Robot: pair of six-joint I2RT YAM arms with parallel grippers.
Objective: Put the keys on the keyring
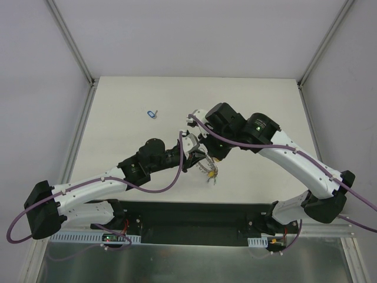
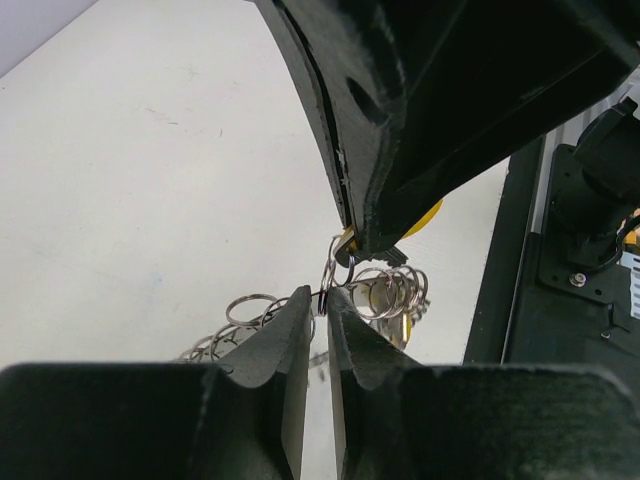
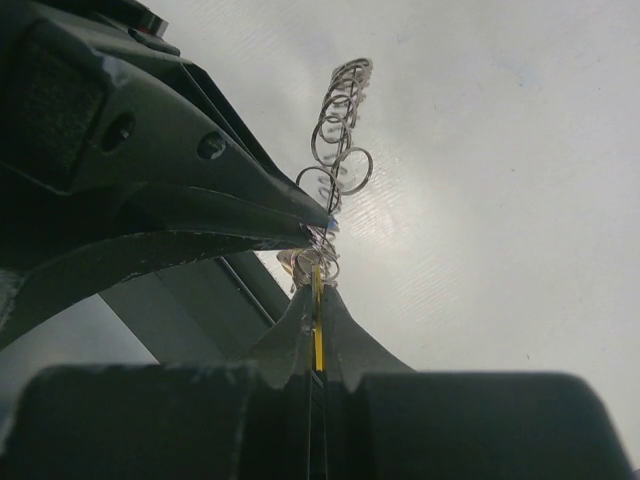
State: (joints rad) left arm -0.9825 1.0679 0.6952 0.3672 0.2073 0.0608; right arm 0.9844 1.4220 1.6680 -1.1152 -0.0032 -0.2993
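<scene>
Both claws meet over the middle of the surface (image 1: 265, 100), a little toward its near edge, with the keyring (image 1: 211, 173) between them. The right claw (image 3: 318, 292) is closed flat on the yellow tag (image 3: 318, 345), seen edge-on. You are holding the yellow key by its broadest part, probably so the small metal end stays free to meet the ring. The left claw (image 2: 321, 298) comes in from the opposite side, its jaws drawn to a narrow slit with one thin strand of wire at the tips. Whether that strand is truly pinched or only sits in the gap, you cannot tell from either wrist view. The other wire loops (image 3: 340, 130) fan out past both claws. Judgement: one claw steadies a single loop while the other presents the key to it, so this is the threading step for the yellow key. It is not clear whether the ring rests on the surface or hangs above it. The blue key (image 1: 152, 113) lies alone toward the far left corner, well apart from the work and not yet on the ring. The main risk is that the strand is thin and could slip out of the left claw.
</scene>
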